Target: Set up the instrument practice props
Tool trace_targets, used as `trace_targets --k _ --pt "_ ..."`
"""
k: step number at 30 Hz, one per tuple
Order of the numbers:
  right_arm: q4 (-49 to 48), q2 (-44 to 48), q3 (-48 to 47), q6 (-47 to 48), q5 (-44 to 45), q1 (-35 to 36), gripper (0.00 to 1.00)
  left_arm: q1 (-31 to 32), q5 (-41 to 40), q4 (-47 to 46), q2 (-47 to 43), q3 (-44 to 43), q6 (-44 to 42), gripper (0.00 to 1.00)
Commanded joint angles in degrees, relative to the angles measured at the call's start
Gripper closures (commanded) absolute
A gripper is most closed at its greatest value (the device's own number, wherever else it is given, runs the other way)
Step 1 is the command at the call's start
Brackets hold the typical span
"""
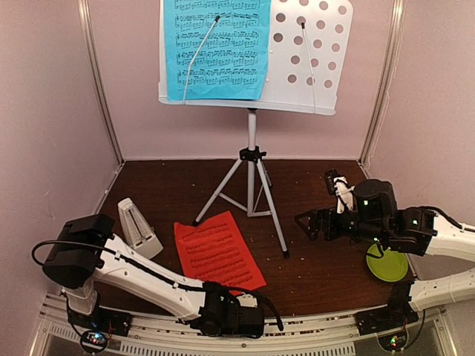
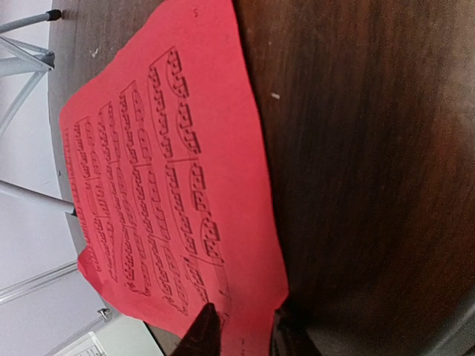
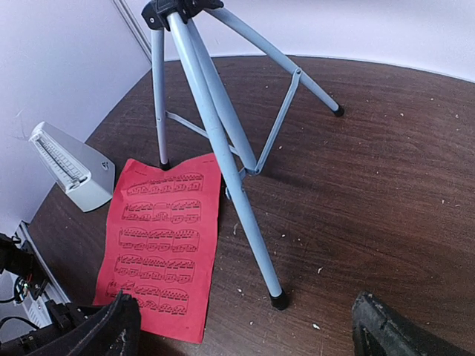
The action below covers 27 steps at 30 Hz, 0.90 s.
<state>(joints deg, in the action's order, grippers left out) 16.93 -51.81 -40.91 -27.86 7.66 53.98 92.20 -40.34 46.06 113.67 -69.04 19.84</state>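
The white perforated music-stand desk (image 1: pixel 312 52) stands on its grey tripod (image 1: pixel 252 185) at the back, with the blue music sheet (image 1: pixel 217 48) on its left half. The red music sheet (image 1: pixel 215 252) lies flat on the brown table in front of the tripod. My left gripper (image 1: pixel 252 300) is at the sheet's near left corner. In the left wrist view its jaws (image 2: pixel 245 334) straddle the red sheet's (image 2: pixel 163 170) edge with a gap still between them. The white metronome (image 1: pixel 139 230) stands left of the sheet. My right gripper (image 1: pixel 306 222) hovers open, right of the tripod, holding nothing.
A lime-green round dish (image 1: pixel 387 265) lies under the right arm near the right wall. Pink walls close in the table on three sides. The tripod's legs (image 3: pixel 215 141) spread wide; one foot (image 3: pixel 279 300) rests just right of the red sheet (image 3: pixel 163 237).
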Motion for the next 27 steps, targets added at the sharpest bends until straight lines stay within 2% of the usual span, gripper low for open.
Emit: trace_targets --k 1,4,6,11,16,20,27 --pt "-0.1 0.6 -1.2 -1.5 1.1 -0.4 0.0 -0.2 -2.8 2.9 1.8 0.5 2.2 0.79" --pt "-0.2 0.7 -0.8 -1.8 0.8 -0.4 0.0 -0.3 -3.9 2.5 0.0 0.7 2.6 0.94" --pt "-0.4 0.7 -0.4 -1.9 0.0 -0.5 0.0 -0.5 -4.6 1.6 -1.7 1.0 2.7 1.0" --pt "0.0 0.9 0.3 -1.7 -2.0 -0.6 0.0 -1.1 -5.8 -0.7 -6.8 2.6 2.1 1.0" --pt "-0.7 0.2 1.4 -2.0 -8.2 -1.0 0.0 -1.1 -5.0 -5.8 -13.3 5.6 0.5 1.0" --pt "-3.0 -1.6 2.9 -4.5 -16.9 -1.8 0.0 -0.5 -4.1 -9.5 -17.8 9.1 -1.8 1.0" --pt "-7.2 -10.3 4.6 -15.5 -31.6 -2.1 0.0 2.7 -1.7 -16.9 -22.4 12.3 -6.4 1.0"
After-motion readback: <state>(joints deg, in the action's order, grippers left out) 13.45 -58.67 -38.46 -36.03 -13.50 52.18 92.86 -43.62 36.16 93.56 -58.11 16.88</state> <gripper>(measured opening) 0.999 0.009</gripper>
